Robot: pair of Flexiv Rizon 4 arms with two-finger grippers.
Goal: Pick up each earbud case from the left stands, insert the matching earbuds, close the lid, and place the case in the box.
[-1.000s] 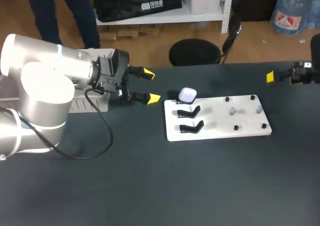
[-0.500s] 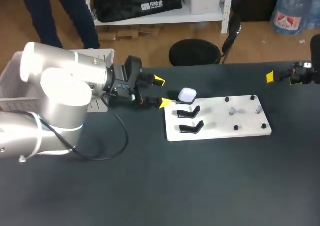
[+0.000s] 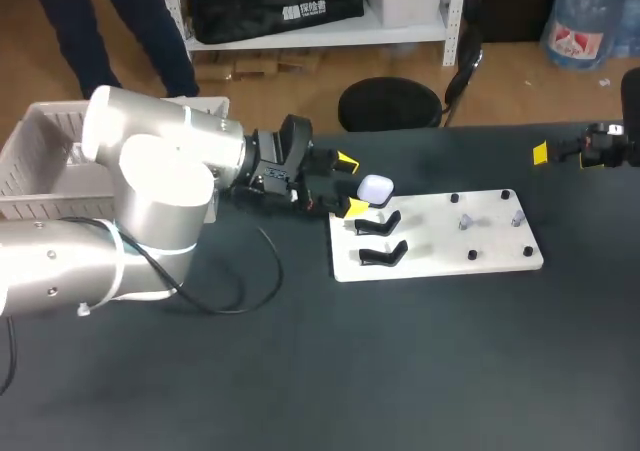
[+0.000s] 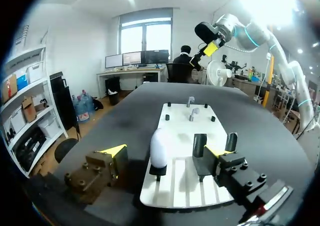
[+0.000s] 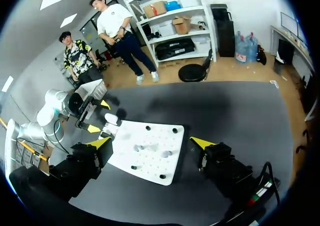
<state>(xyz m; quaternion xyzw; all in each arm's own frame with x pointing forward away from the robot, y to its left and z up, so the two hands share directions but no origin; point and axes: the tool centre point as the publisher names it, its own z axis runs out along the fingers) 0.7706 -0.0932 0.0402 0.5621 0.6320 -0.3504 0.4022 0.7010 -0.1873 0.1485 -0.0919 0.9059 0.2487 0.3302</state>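
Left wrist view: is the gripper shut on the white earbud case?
No, the left gripper is open: both fingers stand clear of the white earbud case, which sits on its stand.

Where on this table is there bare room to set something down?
Bare table in front of the board, and between it and the right pincer. Crowded at the board's left end: left pincer, case, stands.
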